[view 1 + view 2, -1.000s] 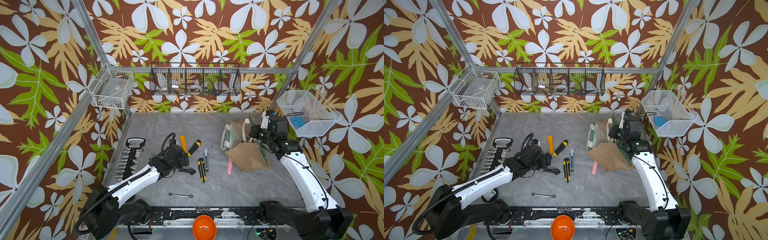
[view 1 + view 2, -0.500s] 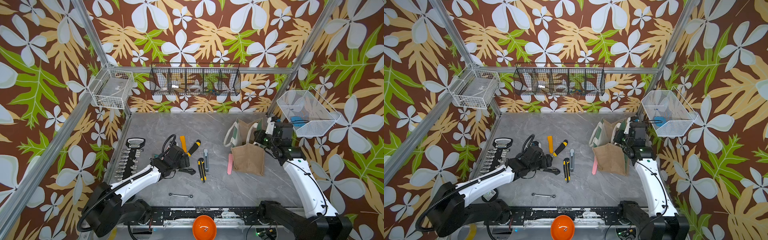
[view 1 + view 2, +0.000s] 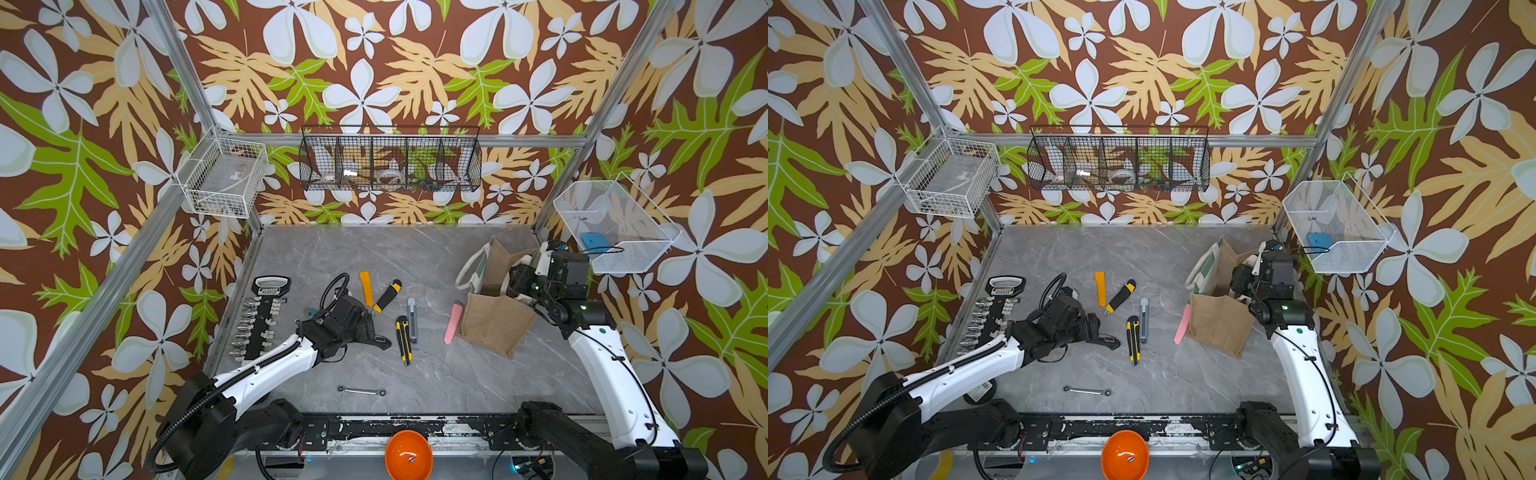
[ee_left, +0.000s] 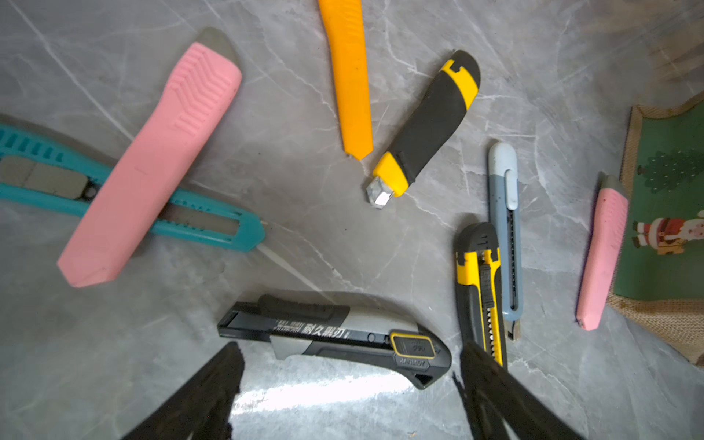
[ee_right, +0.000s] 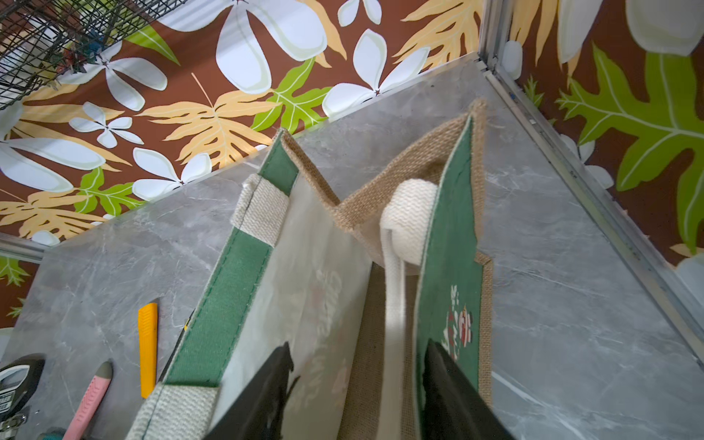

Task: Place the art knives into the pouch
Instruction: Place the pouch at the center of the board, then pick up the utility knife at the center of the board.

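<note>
Left gripper (image 4: 348,354) hangs low over the grey marble tabletop (image 4: 304,236), jaws spread wide, holding nothing. A black-and-grey snap-blade art knife (image 4: 331,335) with a yellow slider lies flat on the table just ahead of its black fingers (image 4: 213,388). I can't see any contact.

More cutters lie loose around it. A pink plastic cutter (image 4: 152,160) lies across a teal cutter (image 4: 213,224). There is a plain orange cutter (image 4: 350,76) with a stubby black-and-yellow knife (image 4: 430,125) near it. A slim pale-blue cutter (image 4: 506,228) sits just beside a long black-and-yellow cutter (image 4: 480,289). A second pink cutter (image 4: 604,251) lies along the edge of the pouch.

The tan jute pouch with a green Santa-printed panel (image 3: 494,328) sits on the right side of the table, mouth open, well apart from the black-and-grey knife.

Right gripper (image 5: 358,396) is at that mouth with its jaws apart. One finger is over the pale lining, the other in front of the green panel. The white woven handle (image 5: 392,304) runs between them with a gap on both sides, nothing pinched.

A small silver wrench (image 3: 361,391) lies near the front edge, and a black socket rack (image 3: 259,320) lies at the left edge.
</note>
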Available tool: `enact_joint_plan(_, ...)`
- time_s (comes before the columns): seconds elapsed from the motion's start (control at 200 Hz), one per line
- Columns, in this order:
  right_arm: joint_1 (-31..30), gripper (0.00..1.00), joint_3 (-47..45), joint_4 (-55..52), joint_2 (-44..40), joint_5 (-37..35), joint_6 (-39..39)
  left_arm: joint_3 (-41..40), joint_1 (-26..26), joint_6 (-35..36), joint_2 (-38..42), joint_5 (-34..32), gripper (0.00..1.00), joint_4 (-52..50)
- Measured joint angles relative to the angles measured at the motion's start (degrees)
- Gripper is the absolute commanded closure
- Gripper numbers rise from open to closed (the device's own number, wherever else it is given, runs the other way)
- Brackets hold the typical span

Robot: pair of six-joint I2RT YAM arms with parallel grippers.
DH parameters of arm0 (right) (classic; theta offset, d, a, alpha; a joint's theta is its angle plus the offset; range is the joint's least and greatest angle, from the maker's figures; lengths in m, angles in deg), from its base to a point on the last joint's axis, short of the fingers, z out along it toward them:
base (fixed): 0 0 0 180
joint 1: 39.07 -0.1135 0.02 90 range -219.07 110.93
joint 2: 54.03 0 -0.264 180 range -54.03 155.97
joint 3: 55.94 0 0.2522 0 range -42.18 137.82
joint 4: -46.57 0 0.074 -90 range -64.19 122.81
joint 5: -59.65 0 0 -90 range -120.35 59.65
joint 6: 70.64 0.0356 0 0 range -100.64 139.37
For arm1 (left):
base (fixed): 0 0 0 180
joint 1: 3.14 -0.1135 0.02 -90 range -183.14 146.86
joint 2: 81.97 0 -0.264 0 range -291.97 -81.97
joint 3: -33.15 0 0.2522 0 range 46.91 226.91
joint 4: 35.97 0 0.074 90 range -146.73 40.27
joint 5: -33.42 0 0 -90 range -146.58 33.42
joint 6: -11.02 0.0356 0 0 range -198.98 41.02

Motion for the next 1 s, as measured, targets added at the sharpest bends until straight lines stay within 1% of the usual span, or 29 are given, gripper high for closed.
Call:
enact_joint_plan(0.025, 0.00, 0.40, -0.04, -0.15, -0.20, -0.39, -0.13, -0.35, 0.00, -0.07, 0.33, 0.02, 0.10, -0.33)
enact_joint_plan(0.05, 0.00, 0.35, -0.15, -0.22, -0.33, -0.94, -0.42, -0.74, 0.00, -0.24, 0.63, 0.02, 0.10, -0.48)
enact_joint_plan(0.07, 0.00, 0.28, -0.26, -0.28, -0.46, -1.25, -0.37, -1.07, 0.00, -0.39, 0.94, 0.04, 0.10, -0.66)
enact_joint_plan(0.09, 0.00, 0.22, -0.37, -0.44, -0.52, -1.44, -0.39, -1.44, 0.00, -0.55, 1.27, 0.07, 0.10, -0.85)
enact_joint_plan(0.12, 0.00, 0.19, -0.46, -0.74, -0.59, -1.64, -0.44, -2.01, 0.00, -0.90, 1.75, 0.09, 0.10, -1.07)
enact_joint_plan(0.155, 0.00, 0.17, -0.55, -1.07, -0.70, -2.01, -0.76, -2.62, 0.00, -1.36, 2.23, 0.24, 0.10, -1.25)
enact_joint_plan(0.325, 0.00, 0.14, -0.70, -1.86, -1.16, -2.43, -1.46, -4.28, 0.00, -1.70, 2.99, 1.62, 0.11, -1.73)
enact_joint_plan(0.4, 0.00, 0.14, -0.90, -1.79, -1.66, -2.21, -1.84, -4.28, 0.00, -1.64, 2.47, 2.47, 0.12, -1.68)
enact_joint_plan(0.621, 0.00, 0.12, -1.77, -1.79, -2.86, -0.74, -2.08, -3.98, 0.00, -0.28, 0.42, 3.67, 0.12, -1.68)
enact_joint_plan(0.791, 0.00, 0.05, -2.32, -1.79, -3.54, 0.72, -2.08, -0.79, 0.04, 1.79, -3.21, 2.93, 0.12, -3.02)
enact_joint_plan(1.001, 0.02, 0.02, -2.60, -1.75, -4.13, 1.86, -2.08, 3.04, 1.03, 6.21, -7.78, 1.07, 0.12, -5.35)
